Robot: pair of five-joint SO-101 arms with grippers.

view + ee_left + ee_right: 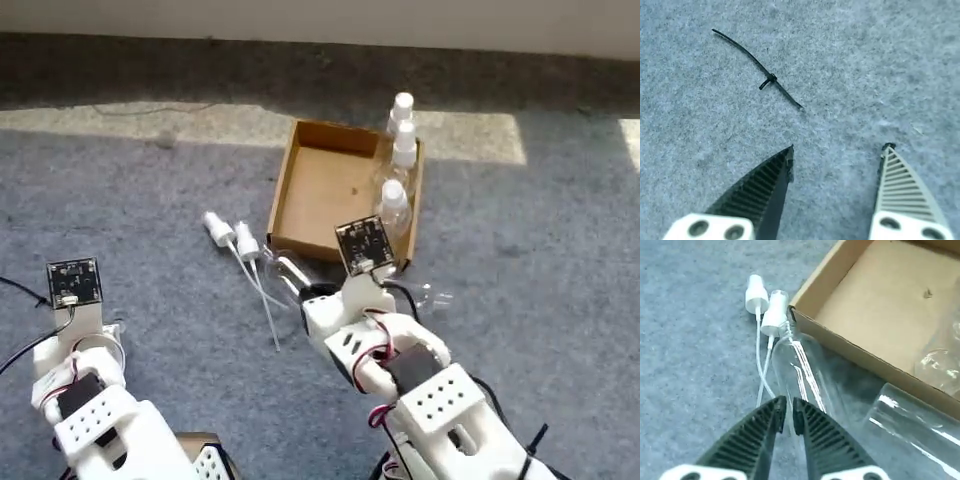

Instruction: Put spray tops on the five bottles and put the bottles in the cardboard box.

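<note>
Jaws of left gripper (837, 150) stand wide apart, empty, over carpet (890, 60); cable tie (765, 80) at its 11 o'clock. Right gripper (789, 402) jaws closed to a slit, nothing seen held, tips at base of uncapped bottle (805, 370) lying flat. Spray tops (756, 297) at 10 o'clock. Cardboard box (840, 347) at 12; three capped bottles (395, 208) along its 3 o'clock wall.

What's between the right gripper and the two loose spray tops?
In the right wrist view, thin dip tubes run over carpet from the spray tops toward the right gripper; a clear bottle lies alongside.
</note>
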